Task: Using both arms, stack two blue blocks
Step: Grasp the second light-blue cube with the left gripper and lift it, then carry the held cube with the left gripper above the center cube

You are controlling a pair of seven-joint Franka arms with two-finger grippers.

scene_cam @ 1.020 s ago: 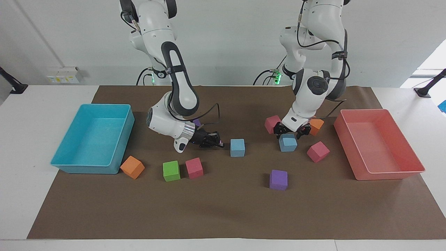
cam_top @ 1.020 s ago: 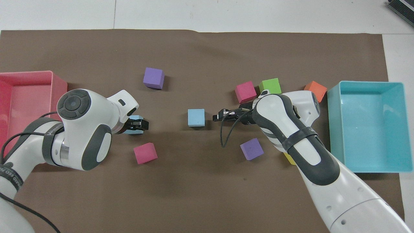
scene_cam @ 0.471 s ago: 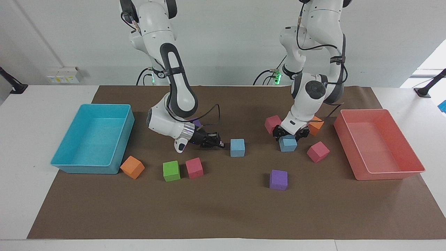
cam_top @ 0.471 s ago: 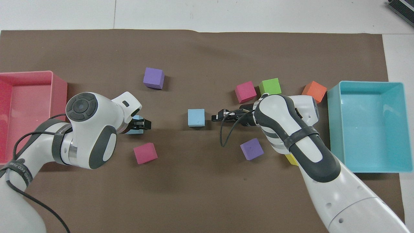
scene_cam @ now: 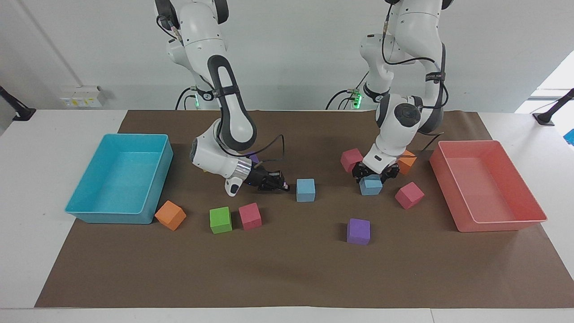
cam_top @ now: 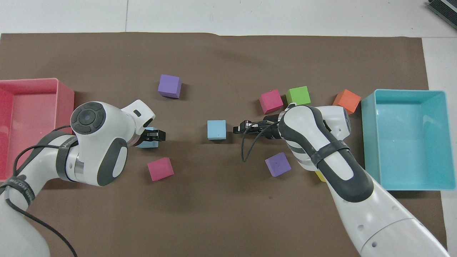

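Note:
Two sky-blue blocks lie on the brown mat. One blue block [scene_cam: 305, 189] [cam_top: 216, 129] sits mid-table. My right gripper [scene_cam: 274, 183] [cam_top: 240, 128] lies low and slants down just beside it, toward the right arm's end, with a small gap between them. The other blue block [scene_cam: 370, 185] [cam_top: 147, 143] lies toward the left arm's end. My left gripper [scene_cam: 374, 174] [cam_top: 156, 135] points down right over it, open, with its fingers down at either side of the block's top. In the overhead view the left arm's wrist hides most of this block.
A pink cube [scene_cam: 350, 159], an orange cube [scene_cam: 407, 162] and another pink cube [scene_cam: 409, 195] crowd the left gripper. A purple cube [scene_cam: 358, 231] lies farther out. Green [scene_cam: 220, 220], pink [scene_cam: 250, 216] and orange [scene_cam: 170, 215] cubes lie near the turquoise tray [scene_cam: 89, 211]. A pink tray [scene_cam: 493, 222] stands at the left arm's end.
My left gripper has sunk a little lower around its blue block. My right gripper has hardly moved beside the middle blue block. Neither block has shifted.

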